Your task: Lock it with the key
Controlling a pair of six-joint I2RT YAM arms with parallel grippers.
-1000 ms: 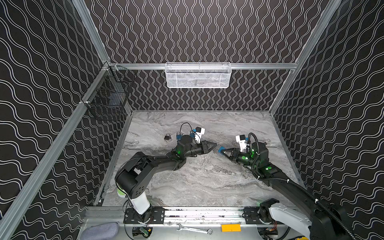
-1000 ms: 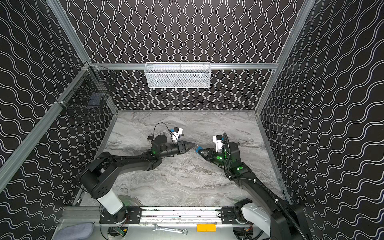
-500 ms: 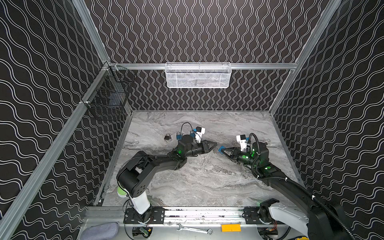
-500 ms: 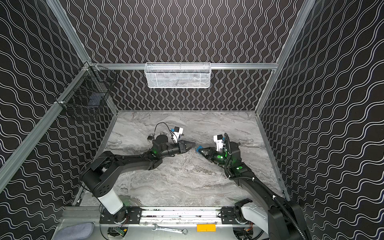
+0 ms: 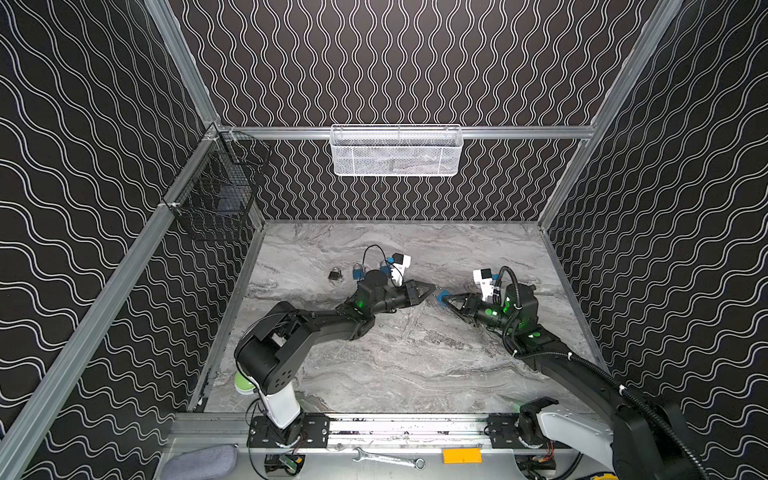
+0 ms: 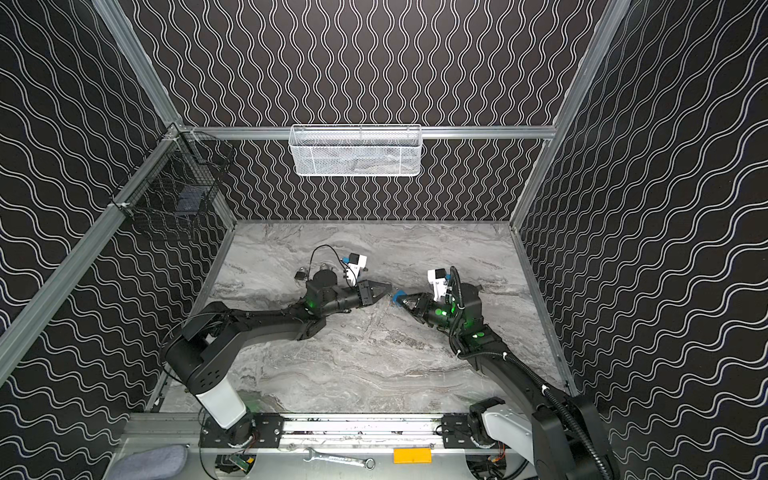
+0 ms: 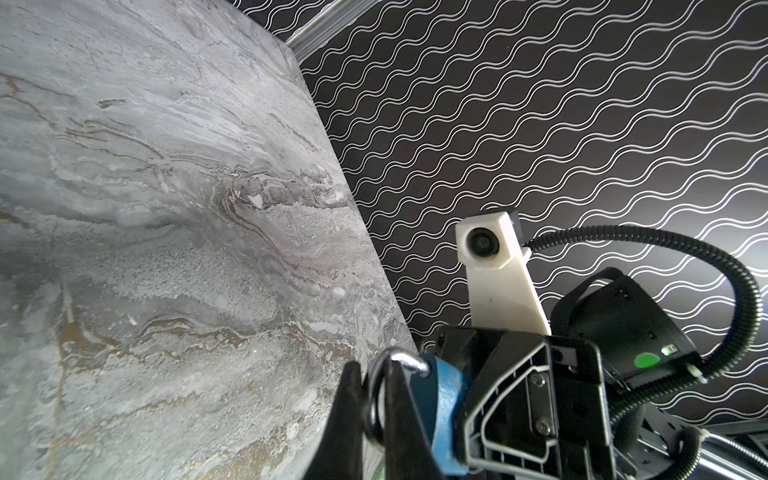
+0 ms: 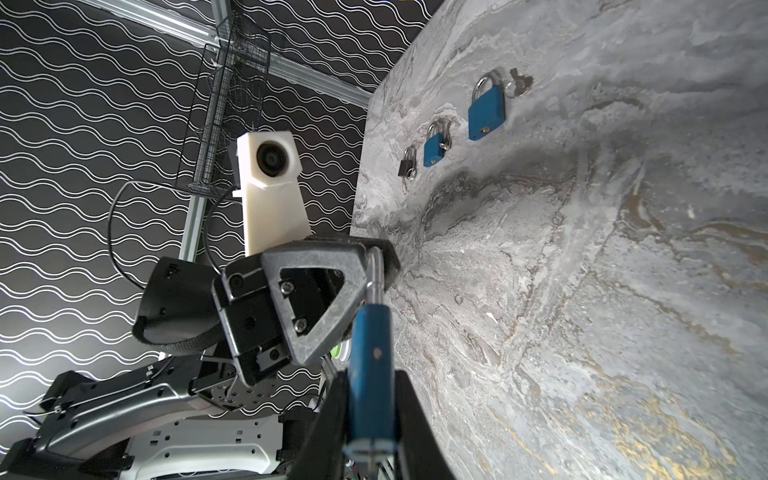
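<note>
Noted padlock [image 5: 443,297] near table [image 5: 395,374] centre, at 3 o'clock of left gripper [image 5: 433,287], shackle [image 7: 405,358] pinched in its closed jaws, body clamped by right gripper [image 5: 449,300] reaching from 3 o'clock; blue body, bare steel shackle.

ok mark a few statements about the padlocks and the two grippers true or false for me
1. The right gripper clamps a blue padlock by its body. True.
2. The left gripper is open, clear of that padlock. False: it is shut on the shackle.
3. Three more locks lie on the table. True: a large blue padlock, a small blue padlock and a black padlock.
4. The smallest lock on the table is blue. False: it is the black padlock.
</note>
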